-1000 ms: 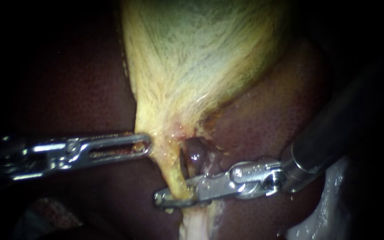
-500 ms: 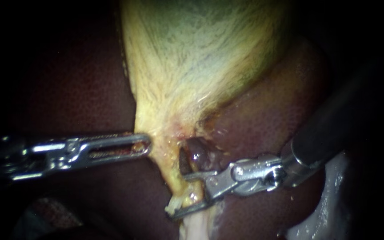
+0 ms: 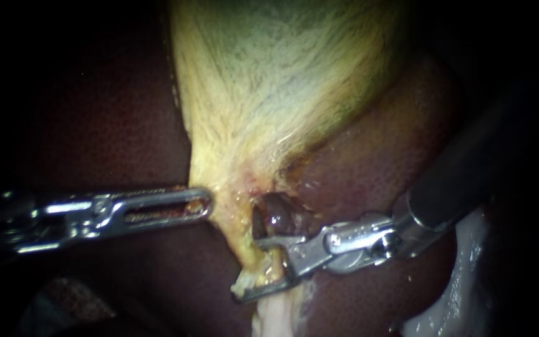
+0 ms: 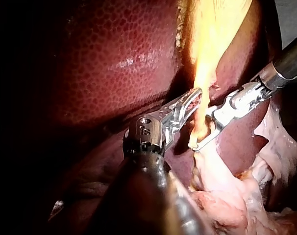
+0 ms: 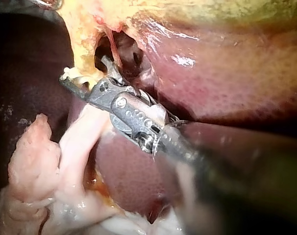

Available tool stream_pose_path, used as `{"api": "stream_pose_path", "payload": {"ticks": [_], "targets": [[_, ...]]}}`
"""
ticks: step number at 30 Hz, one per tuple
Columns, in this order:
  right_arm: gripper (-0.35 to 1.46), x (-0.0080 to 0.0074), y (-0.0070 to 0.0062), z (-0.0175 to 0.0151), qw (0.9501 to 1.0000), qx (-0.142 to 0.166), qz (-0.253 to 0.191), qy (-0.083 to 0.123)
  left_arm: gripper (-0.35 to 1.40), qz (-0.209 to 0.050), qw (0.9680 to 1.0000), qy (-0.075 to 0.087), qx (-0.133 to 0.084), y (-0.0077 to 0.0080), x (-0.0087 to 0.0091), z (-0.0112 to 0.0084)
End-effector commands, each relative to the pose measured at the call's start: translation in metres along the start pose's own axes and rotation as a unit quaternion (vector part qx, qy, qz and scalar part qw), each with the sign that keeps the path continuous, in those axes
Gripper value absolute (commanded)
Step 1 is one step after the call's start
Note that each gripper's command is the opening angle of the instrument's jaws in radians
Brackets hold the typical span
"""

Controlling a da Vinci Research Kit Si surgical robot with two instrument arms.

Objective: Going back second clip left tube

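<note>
Two instruments in shot, and I'll place everything off the gallbladder [image 3: 269, 81]. Running off its narrow end is the left tube [image 3: 239, 240], a yellow strand. A bit further out from the gallbladder, the right instrument [image 3: 249, 268] has its jaws spread apart with that tube sitting in the gap, not pinched. Can't make out a clip for sure. Right at the gallbladder's narrow end, the left instrument [image 3: 204, 205] looks clamped on its edge. That tube looks soft, wet and thin, so I'd guess slippery and easy to tear. For backing out I'd have the jaws wide and slide straight off it. If it needs holding, grab the thicker yellow bit nearest the gallbladder
</note>
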Motion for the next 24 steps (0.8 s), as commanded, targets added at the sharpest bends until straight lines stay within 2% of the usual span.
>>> {"api": "stream_pose_path", "payload": {"ticks": [1, 6, 11, 17, 20, 24], "targets": [[0.6, -0.0002, 0.0, 0.0003, 1.0, 0.001, -0.001, 0.0, -0.35, 0.0, 1.0, 0.0, -0.001, 0.0, 0.0001, 0.0001], [0.6, -0.0009, -0.0001, 0.0008, 0.9997, 0.006, -0.024, -0.001, -0.35, 0.0, 1.0, 0.001, 0.0, 0.0, 0.0001, 0.0001], [0.6, -0.0011, 0.0003, 0.0003, 0.9974, 0.013, -0.071, -0.003, -0.35, 0.0, 1.0, 0.001, 0.001, 0.0, 0.0002, 0.0], [0.6, -0.0011, -0.0002, 0.0003, 0.994, 0.034, -0.104, -0.003, -0.35, 0.0, 1.0, 0.001, 0.0, 0.0, 0.0002, 0.0], [0.6, -0.001, 0.0007, -0.0001, 0.9935, 0.035, -0.108, -0.003, -0.35, 0.0, 1.0, 0.001, 0.0, 0.0, 0.0002, 0.0], [0.6, -0.0012, 0.0021, -0.0018, 0.9943, 0.004, -0.106, -0.005, -0.35, 0.0, 1.0, 0.001, 0.001, 0.0, 0.0002, 0.0]]}}
